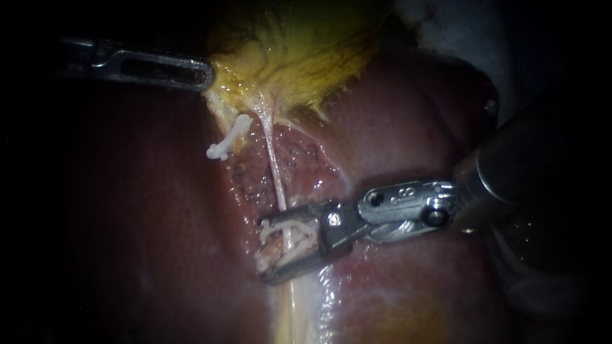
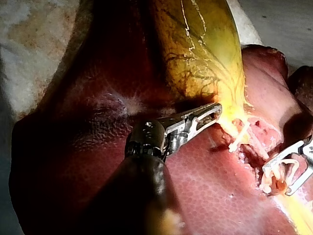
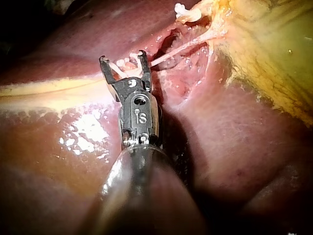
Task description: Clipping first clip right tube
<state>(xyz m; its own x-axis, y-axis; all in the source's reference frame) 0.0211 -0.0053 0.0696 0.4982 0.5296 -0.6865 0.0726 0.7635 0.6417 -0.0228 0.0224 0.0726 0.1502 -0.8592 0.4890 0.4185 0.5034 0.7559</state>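
Endoscope view: at upper left, the left instrument [image 1: 205,74] has its pincer closed on the gallbladder's [image 1: 299,57] edge. At centre, the right tube [image 1: 274,165] runs down into the right instrument [image 1: 262,250], whose pincer stands wide, holding a white clip [image 1: 303,227] astride it.

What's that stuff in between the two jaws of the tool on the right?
A white clip held in the right tool's jaws, and a thin pale tube running across the gap between them. The endoscope view shows this best.
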